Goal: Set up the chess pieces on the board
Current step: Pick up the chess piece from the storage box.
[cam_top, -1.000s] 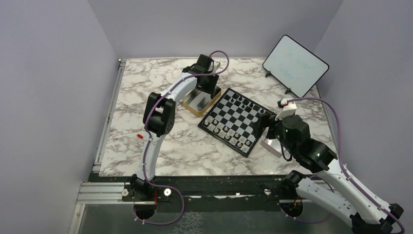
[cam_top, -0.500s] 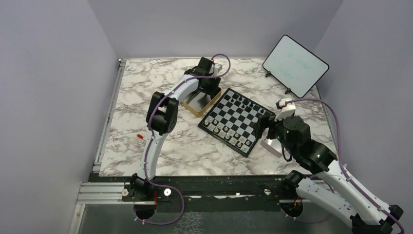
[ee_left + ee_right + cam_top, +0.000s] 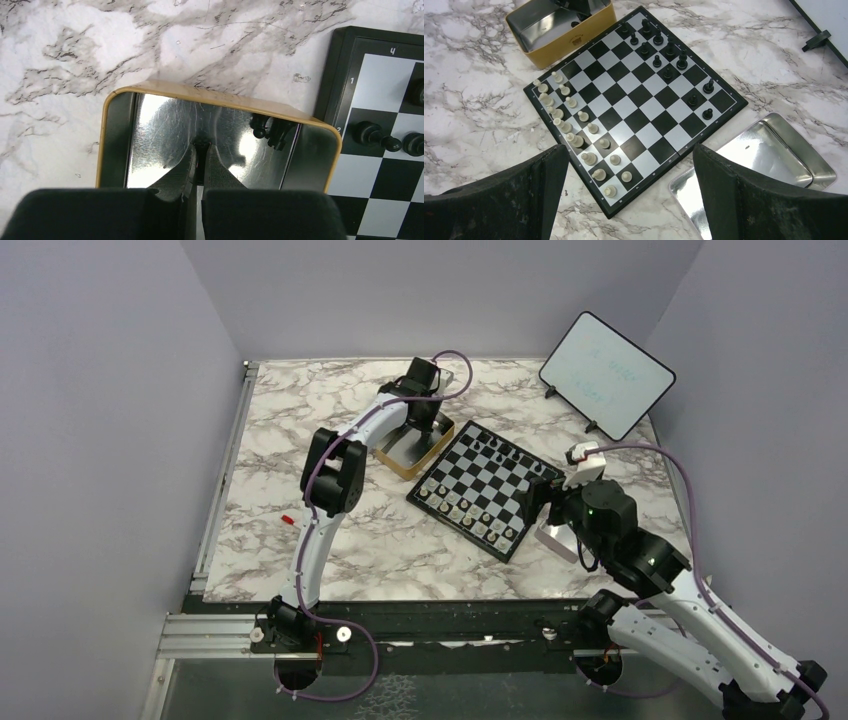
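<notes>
The board (image 3: 470, 475) lies mid-table, with pale chess pieces (image 3: 574, 125) in two rows along its near side and black chess pieces (image 3: 667, 50) along the far side. My left gripper (image 3: 201, 147) reaches down inside the gold tin (image 3: 220, 95), shut, with a thin black chess piece pinched between its tips. A couple of other black pieces (image 3: 270, 129) lie in the tin's right corner. My right gripper (image 3: 629, 155) hovers wide open above the board's near right corner, holding nothing. From above, the left gripper (image 3: 425, 425) is over the tin (image 3: 405, 455).
A shiny metal lid (image 3: 769, 150) lies on the marble just right of the board. A whiteboard (image 3: 605, 373) stands at the back right. A small red bit (image 3: 288, 520) lies near the table's left edge.
My left gripper's fingers have closed together inside the tin, from partly open. The right arm has stayed put.
</notes>
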Controlling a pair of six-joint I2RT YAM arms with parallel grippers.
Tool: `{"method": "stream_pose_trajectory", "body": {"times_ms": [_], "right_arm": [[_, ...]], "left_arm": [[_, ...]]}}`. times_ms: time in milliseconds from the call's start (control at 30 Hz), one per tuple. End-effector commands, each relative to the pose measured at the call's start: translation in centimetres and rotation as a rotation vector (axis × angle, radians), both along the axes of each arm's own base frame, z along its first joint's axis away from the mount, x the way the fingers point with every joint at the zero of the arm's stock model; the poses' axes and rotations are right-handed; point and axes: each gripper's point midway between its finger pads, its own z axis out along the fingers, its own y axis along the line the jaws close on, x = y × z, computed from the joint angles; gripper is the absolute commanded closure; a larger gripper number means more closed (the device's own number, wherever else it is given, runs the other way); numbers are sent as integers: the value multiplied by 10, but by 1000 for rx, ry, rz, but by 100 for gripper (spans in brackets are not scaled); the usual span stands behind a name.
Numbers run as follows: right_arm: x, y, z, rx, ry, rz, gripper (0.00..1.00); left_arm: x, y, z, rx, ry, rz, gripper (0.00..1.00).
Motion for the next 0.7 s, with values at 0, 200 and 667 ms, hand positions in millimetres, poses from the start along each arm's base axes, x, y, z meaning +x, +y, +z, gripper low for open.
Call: {"method": "stream_pose_trajectory", "body": {"times_ms": [0,200,667], "right_arm": [[-1,4,7,33,-26,17,0],[-3,4,5,31,-17,18,0],[7,22,-6,195,6,-19,0]], "left_arm": [[9,5,30,1,-67,34,100],[8,3,53,-35,-91,49,100],[-24,-26,130,-292,-104,-37,100]]}}
